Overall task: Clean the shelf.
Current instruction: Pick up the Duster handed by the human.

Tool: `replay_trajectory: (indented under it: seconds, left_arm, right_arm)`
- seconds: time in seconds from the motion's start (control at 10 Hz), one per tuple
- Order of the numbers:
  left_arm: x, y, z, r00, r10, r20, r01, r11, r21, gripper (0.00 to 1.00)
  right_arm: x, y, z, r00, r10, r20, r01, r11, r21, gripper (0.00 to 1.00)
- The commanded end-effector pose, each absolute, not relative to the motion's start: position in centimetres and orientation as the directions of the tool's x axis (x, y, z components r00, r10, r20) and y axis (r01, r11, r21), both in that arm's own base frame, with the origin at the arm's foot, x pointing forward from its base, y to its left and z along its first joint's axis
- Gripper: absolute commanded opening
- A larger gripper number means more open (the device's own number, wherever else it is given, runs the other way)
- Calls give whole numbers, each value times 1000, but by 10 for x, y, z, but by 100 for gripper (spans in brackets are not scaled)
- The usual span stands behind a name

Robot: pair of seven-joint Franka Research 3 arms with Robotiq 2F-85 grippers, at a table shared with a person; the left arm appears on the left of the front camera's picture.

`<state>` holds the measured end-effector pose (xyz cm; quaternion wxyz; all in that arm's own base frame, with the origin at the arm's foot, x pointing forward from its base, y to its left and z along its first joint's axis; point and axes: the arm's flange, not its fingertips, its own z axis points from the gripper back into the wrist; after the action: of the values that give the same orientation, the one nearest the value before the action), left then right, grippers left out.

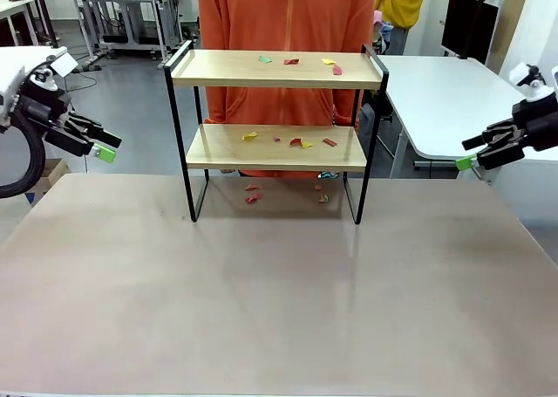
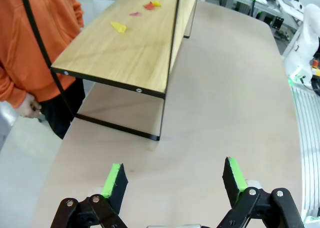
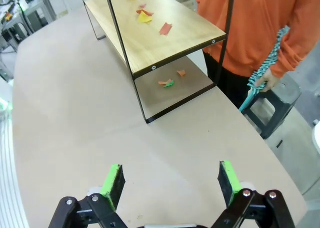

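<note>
Standing near the middle of the desk's (image 1: pixel 279 310) far edge, the small two-tier shelf (image 1: pixel 227 70) of light wooden boards on a thin black metal frame carried small red, yellow and green paper scraps (image 1: pixel 291 62) on both boards, with more lying on the desk beneath it. The left pincer (image 1: pixel 106 147) hung off the far left corner and the right pincer (image 1: pixel 468 153) off the far right corner, both released, empty and well apart from the shelf.

The main risks looked like these:
- Such flat scraps would likely slip from wide green pads or scatter.
- A reach between the boards could catch the thin frame and push or tip the light shelf.
- The person in an orange top (image 1: pixel 288 22), standing just behind and holding a teal striped duster-like tool (image 3: pixel 262 70), could be struck by a reaching arm.
</note>
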<state>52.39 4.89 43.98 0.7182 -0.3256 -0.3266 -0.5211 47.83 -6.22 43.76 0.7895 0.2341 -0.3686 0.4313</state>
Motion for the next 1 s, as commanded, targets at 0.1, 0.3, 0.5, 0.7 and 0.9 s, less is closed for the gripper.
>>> replay_trajectory:
  seconds: [0.1,0.3,0.5,0.7,0.9]
  left_arm:
    - [589,84,422,276,-425,862,950,257,-177,100]
    - [614,103,410,195,-310,931,975,165,-149,100]
    - [629,118,395,107,-208,972,991,105,-86,100]
    - [632,126,378,44,-152,987,997,64,-35,100]
    - [633,130,366,-6,-122,992,1000,20,8,100]
  right_arm:
    - [528,-103,418,287,381,879,-886,455,92,100]
    - [557,-125,400,227,295,928,-914,394,98,100]
    - [582,-143,382,154,239,959,-938,339,66,100]
    - [595,-156,367,89,193,977,-949,315,24,100]
    - [606,-167,358,58,149,987,-949,315,9,100]
